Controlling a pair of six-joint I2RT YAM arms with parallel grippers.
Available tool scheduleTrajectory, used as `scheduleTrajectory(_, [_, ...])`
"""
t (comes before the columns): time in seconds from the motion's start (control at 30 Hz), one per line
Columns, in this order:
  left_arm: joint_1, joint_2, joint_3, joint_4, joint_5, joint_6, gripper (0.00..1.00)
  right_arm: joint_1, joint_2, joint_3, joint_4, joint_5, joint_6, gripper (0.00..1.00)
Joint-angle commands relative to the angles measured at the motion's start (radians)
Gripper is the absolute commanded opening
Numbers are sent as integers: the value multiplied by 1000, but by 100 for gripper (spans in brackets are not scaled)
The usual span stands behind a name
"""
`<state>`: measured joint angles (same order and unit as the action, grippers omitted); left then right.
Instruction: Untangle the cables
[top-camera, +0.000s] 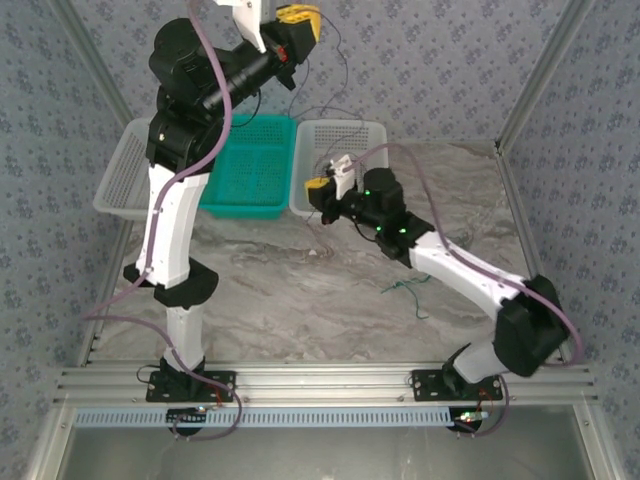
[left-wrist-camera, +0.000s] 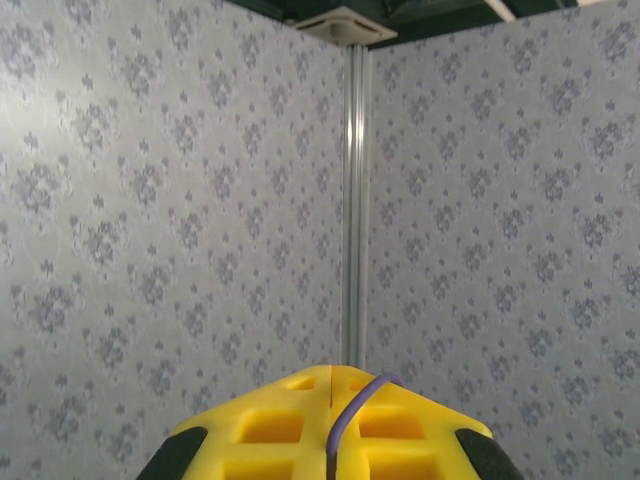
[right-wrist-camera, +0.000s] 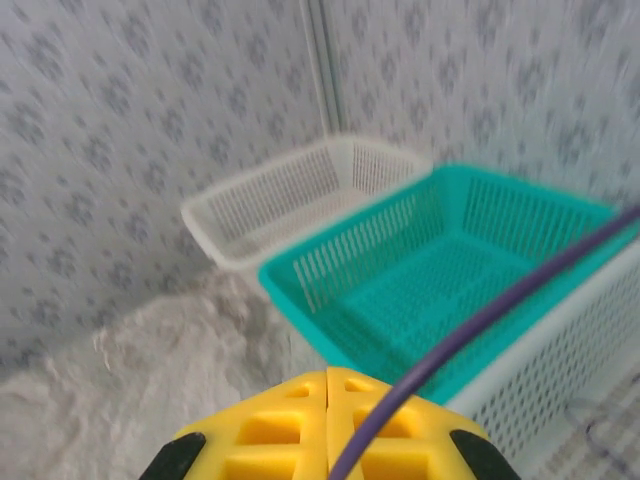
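At the far left the left white basket (top-camera: 120, 175) stands unused. Well to the right of it, the left gripper (left-wrist-camera: 330, 372) is raised high against the wallpapered wall. Its yellow fingers are pressed together on a thin bluish-purple cable (left-wrist-camera: 352, 405), probably to lift that strand away from the others. In the top view a hair-thin line drops from that gripper over the teal basket (top-camera: 255, 160) toward the right white basket (top-camera: 375, 130). The right gripper (right-wrist-camera: 327, 375) hovers low over this basket's near-left corner. Its fingers are pinched shut on a strand of the same colour, which runs up and off to the right. The two arms seem to hold one cable at separate points, high and low, so that it stretches and slips free of the knot. Farther right, a green cable (top-camera: 405, 290) lies loose on the marble-patterned table (top-camera: 270, 280), well apart from the baskets. It looks already separated or yet to be handled.
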<state>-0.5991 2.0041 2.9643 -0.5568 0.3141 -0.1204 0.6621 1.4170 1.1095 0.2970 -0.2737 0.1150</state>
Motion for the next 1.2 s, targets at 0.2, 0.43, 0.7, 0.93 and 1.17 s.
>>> scheduleTrajectory(0.2, [-59, 40, -50, -242, -175, 99, 0, -105, 52, 239, -97, 90, -2, 0])
scheduleTrajectory(0.43, [-53, 147, -171, -155, -312, 101, 0, -229, 292, 383, -92, 72, 7, 0])
scheduleTrajectory(0.7, [-2, 363, -165, -202, -431, -90, 0, -282, 559, 458, -134, 14, 27, 7])
scheduleTrajectory(0.93, [-18, 407, -154, -171, -491, -105, 44, -288, 513, 493, -321, 120, 52, 67])
scheduleTrajectory(1.17, [21, 367, -140, -201, -445, -151, 60, -287, 317, 366, -357, 43, 47, 68])
